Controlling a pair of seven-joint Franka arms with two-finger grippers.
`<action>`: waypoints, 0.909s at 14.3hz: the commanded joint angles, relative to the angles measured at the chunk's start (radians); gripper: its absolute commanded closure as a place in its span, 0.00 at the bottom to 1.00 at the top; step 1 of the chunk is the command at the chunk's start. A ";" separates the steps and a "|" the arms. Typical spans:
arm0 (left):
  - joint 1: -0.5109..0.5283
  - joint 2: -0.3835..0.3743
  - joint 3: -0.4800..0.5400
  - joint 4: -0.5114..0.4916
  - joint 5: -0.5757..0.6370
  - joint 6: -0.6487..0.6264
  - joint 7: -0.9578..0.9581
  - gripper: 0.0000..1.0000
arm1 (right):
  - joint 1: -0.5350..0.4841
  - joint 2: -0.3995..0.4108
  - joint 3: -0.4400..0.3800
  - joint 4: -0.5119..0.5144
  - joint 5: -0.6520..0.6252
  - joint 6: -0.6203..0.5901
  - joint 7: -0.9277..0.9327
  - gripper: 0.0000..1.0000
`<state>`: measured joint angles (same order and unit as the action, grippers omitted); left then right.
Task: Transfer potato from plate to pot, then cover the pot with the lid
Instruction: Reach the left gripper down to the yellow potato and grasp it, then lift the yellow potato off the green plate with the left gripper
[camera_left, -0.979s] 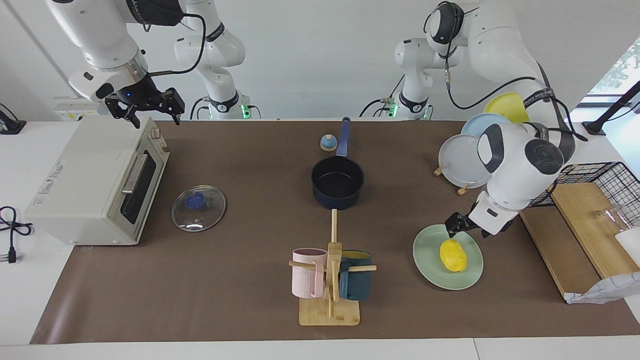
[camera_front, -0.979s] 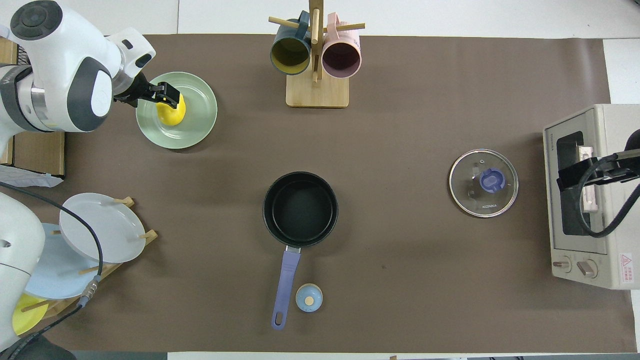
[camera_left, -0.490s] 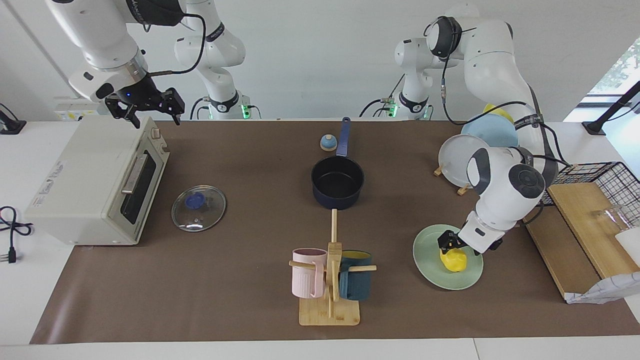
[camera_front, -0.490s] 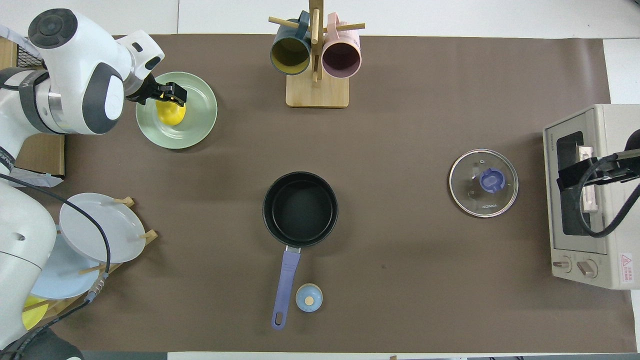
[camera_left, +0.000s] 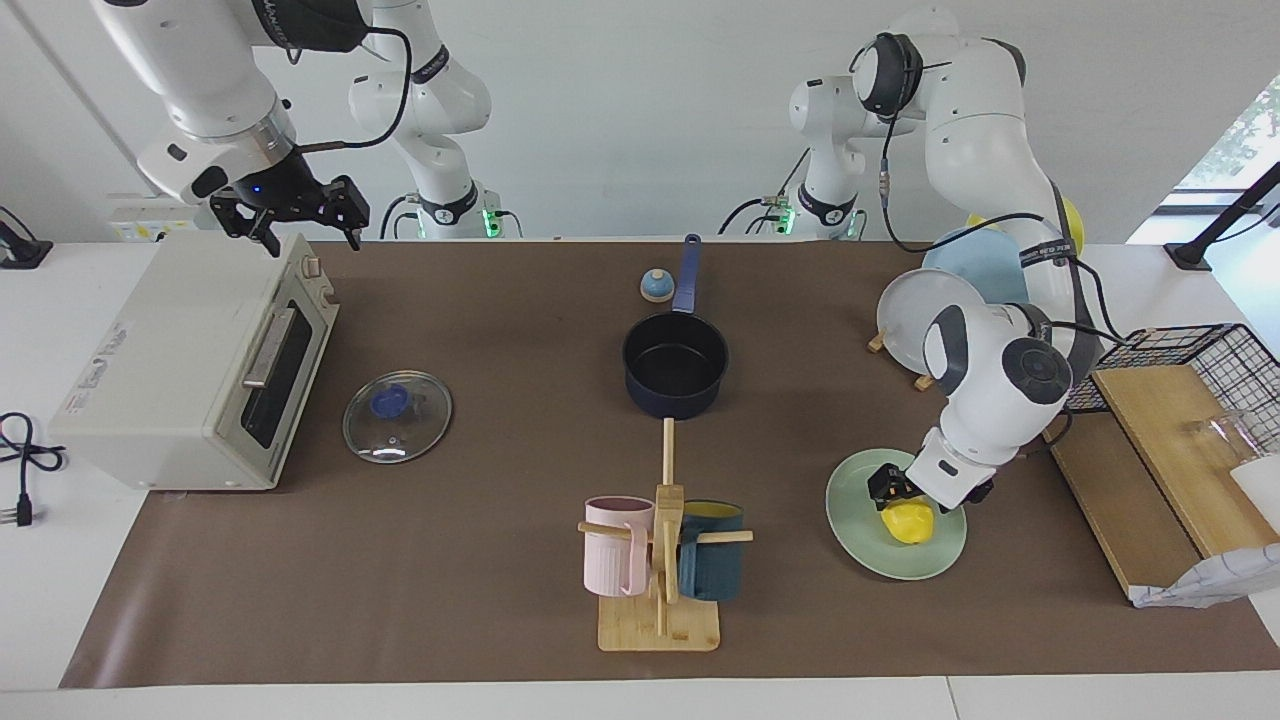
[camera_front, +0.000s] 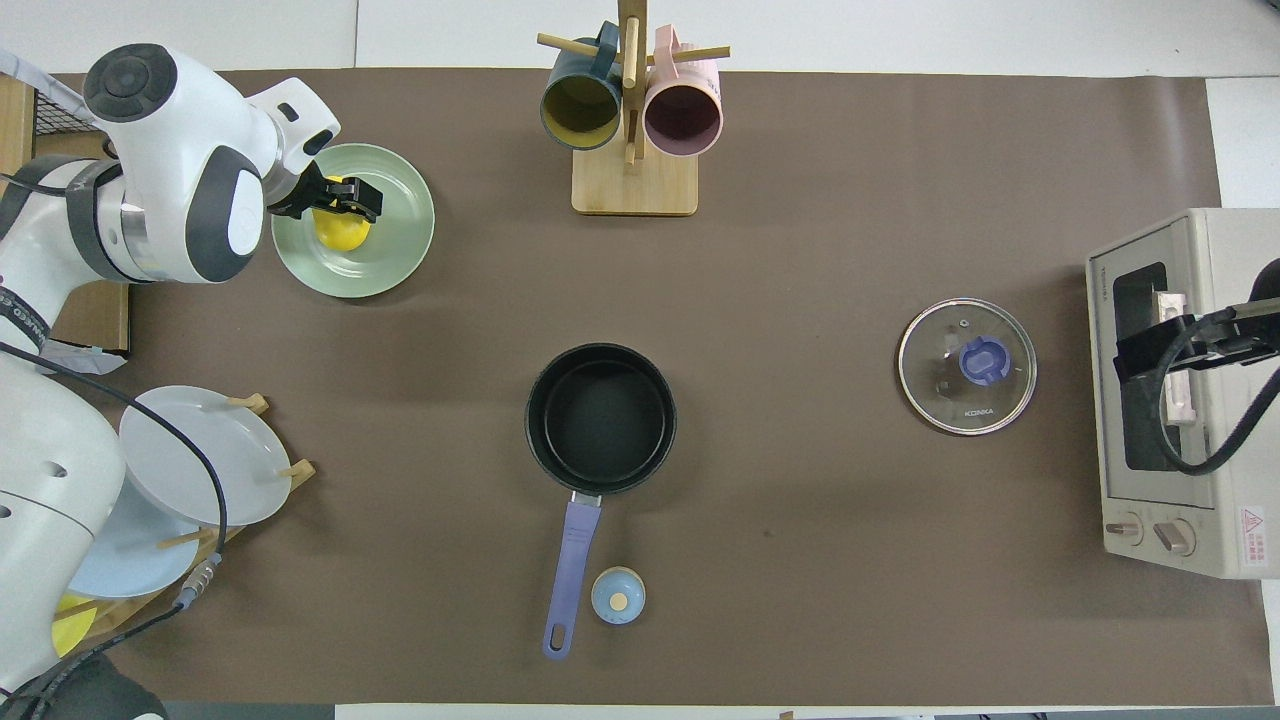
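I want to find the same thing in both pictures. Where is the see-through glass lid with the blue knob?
Facing view: round clear glass lid lies flat beside the white toaster oven.
Overhead view: lid lies beside that oven.
Shared landmark: the toaster oven.

White rounded arms (camera_left: 985, 120) with grey joint caps, black cables, black pincers.
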<state>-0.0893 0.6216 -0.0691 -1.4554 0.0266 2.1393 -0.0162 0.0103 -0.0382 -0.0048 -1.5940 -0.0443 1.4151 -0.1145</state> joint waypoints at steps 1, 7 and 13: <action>-0.013 -0.014 0.008 -0.063 0.010 0.076 0.010 0.00 | -0.009 -0.020 0.006 -0.024 0.011 0.018 0.010 0.00; -0.003 -0.014 0.008 -0.011 0.013 0.019 0.013 1.00 | -0.009 -0.020 0.006 -0.024 0.011 0.018 0.010 0.00; 0.003 -0.130 0.008 -0.005 -0.065 -0.064 0.007 1.00 | -0.009 -0.020 0.005 -0.024 0.011 0.016 0.010 0.00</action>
<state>-0.0889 0.5753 -0.0651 -1.4416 0.0007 2.1431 -0.0150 0.0103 -0.0383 -0.0048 -1.5940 -0.0443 1.4151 -0.1145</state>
